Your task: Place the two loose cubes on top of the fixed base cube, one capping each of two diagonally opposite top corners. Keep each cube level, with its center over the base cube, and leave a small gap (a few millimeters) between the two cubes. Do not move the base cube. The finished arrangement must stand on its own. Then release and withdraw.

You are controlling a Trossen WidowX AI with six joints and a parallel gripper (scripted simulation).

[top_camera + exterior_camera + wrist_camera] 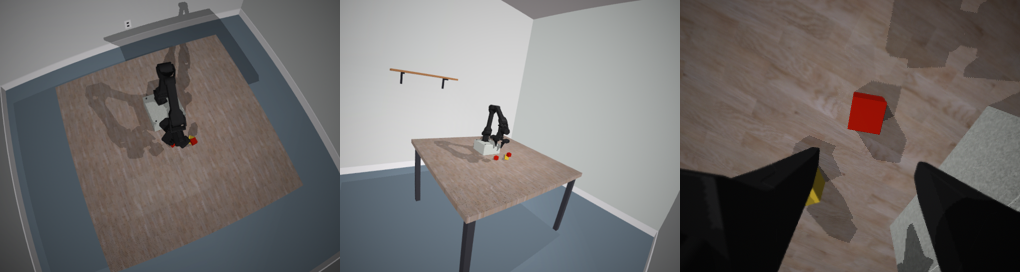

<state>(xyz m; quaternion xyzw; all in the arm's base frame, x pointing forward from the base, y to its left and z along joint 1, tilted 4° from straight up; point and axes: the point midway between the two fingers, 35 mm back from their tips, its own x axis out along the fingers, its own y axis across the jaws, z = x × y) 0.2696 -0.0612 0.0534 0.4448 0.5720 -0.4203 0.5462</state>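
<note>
The yellow base cube stands on the table in front of the arm's grey pedestal; in the wrist view my left finger hides most of it. One red cube sits against it, but I cannot tell whether it rests on top or leans beside it. The other red cube lies alone on the table a short way off. My gripper hangs above the table between the cubes. It is open with nothing between its fingers.
The grey pedestal that carries the arm stands close behind the cubes. The wooden table reaches far out in front and to both sides. A wall shelf hangs far behind.
</note>
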